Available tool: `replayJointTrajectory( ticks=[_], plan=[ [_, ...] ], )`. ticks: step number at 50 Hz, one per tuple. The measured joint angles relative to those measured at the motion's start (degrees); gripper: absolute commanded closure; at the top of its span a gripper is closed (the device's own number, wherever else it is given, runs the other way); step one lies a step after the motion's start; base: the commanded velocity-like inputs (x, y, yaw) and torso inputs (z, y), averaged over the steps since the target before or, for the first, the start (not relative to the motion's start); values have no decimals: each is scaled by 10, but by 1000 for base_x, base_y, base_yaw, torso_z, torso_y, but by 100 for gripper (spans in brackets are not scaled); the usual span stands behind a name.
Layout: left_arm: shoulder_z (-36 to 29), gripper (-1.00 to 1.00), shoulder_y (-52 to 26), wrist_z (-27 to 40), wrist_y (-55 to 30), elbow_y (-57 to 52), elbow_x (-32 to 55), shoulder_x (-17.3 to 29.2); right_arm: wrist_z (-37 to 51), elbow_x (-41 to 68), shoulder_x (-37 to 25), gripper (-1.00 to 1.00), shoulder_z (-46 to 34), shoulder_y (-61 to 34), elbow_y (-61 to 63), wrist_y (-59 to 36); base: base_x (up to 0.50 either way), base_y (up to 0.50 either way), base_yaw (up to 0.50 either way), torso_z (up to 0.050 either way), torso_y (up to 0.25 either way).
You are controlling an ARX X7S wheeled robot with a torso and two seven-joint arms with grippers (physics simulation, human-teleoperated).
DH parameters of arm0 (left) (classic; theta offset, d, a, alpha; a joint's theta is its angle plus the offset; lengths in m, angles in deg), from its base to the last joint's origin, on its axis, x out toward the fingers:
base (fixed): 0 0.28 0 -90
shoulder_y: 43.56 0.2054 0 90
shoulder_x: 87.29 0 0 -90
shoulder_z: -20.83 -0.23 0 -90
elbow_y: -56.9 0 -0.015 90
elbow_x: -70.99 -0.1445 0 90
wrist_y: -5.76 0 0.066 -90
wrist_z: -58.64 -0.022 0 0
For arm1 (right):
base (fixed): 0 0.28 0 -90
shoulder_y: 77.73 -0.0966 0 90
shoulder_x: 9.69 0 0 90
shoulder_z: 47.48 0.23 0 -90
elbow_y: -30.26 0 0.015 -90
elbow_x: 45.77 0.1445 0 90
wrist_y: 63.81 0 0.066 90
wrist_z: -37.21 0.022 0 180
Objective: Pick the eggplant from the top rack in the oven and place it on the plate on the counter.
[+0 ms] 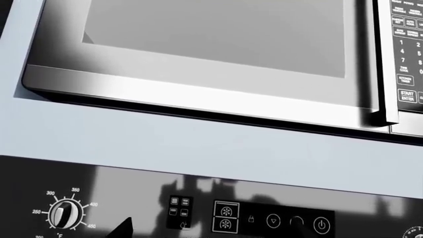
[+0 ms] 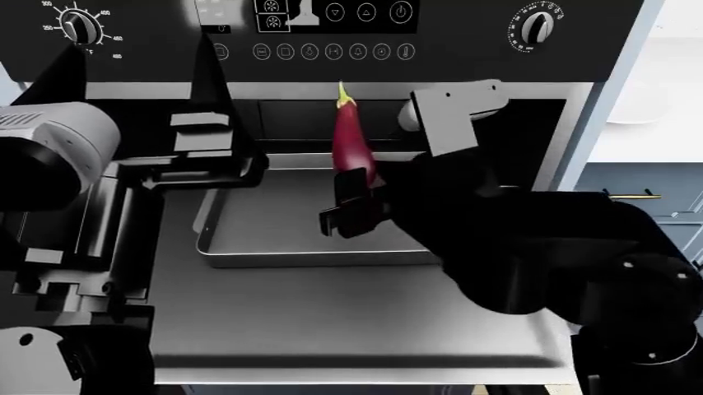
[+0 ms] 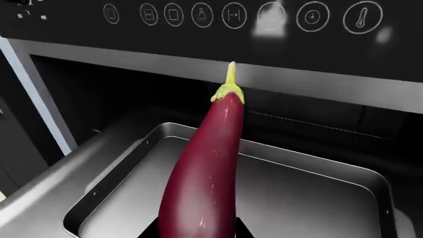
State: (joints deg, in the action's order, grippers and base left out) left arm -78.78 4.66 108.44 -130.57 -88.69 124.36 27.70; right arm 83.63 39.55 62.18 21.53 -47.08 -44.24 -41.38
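Observation:
The purple eggplant [image 2: 354, 144] stands nearly upright, its yellow-green stem up, in front of the open black oven [image 2: 462, 33]. My right gripper [image 2: 351, 206] is shut on its lower end and holds it above the silver baking tray [image 2: 263, 239]. In the right wrist view the eggplant [image 3: 205, 168] fills the middle, between the dark fingertips [image 3: 150, 231] of the right gripper [image 3: 198, 233]. The tray lies above the wide flat grey open oven door. My left gripper [image 2: 132, 78] is open and empty, pointing up at the oven's panel. A white plate [image 2: 637, 105] shows faintly on the counter [image 2: 676, 58] at the far right.
The left wrist view shows a steel microwave [image 1: 211, 54] above the oven's control panel [image 1: 271, 218] and a dial [image 1: 65, 213]. Blue-grey cabinet fronts [image 2: 648, 185] stand right of the oven. My bulky right arm [image 2: 549, 255] hides the tray's right side.

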Motion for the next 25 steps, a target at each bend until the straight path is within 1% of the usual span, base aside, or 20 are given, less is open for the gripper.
replayJointTrajectory(
  ticks=[11, 25],
  plan=[
    [-4, -100, 3, 2, 6, 0, -1, 3, 3, 6, -9, 100, 6, 0, 33, 8, 0, 0, 0, 0, 0],
    [-1, -100, -5, 12, 7, -3, 12, 11, 55, 59, -20, 100, 19, -30, 87, 6, 0, 0, 0, 0, 0]
  ],
)
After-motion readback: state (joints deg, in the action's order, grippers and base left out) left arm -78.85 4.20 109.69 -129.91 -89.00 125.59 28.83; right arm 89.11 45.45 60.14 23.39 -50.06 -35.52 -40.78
